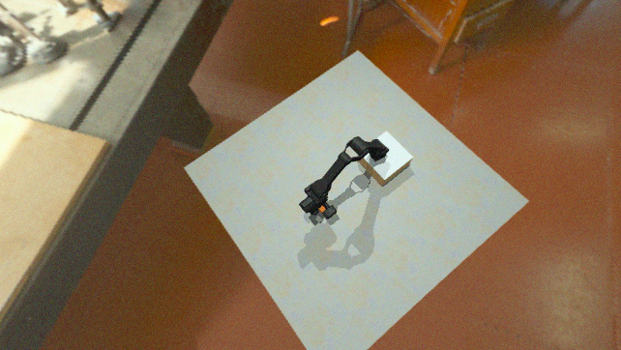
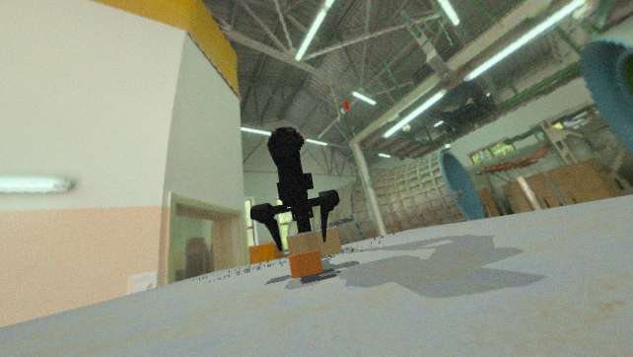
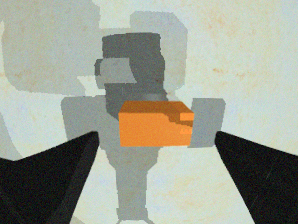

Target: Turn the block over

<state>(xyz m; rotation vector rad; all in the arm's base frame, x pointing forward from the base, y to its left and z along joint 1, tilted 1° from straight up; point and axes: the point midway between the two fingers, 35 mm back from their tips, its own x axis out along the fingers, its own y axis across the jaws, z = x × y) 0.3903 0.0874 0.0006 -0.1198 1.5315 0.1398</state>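
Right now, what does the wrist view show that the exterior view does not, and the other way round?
Only the wrist view shows the orange block's upper face from above, with a darker mark near its right edge, and the block lying between the two dark fingers. Only the exterior view shows the whole open hand above the table, and the hall behind. Both show the block and the hand's shadow.

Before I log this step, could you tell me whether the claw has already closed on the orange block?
No, the claw is wide open, its two dark fingers standing apart on either side of the orange block, which rests on the table.
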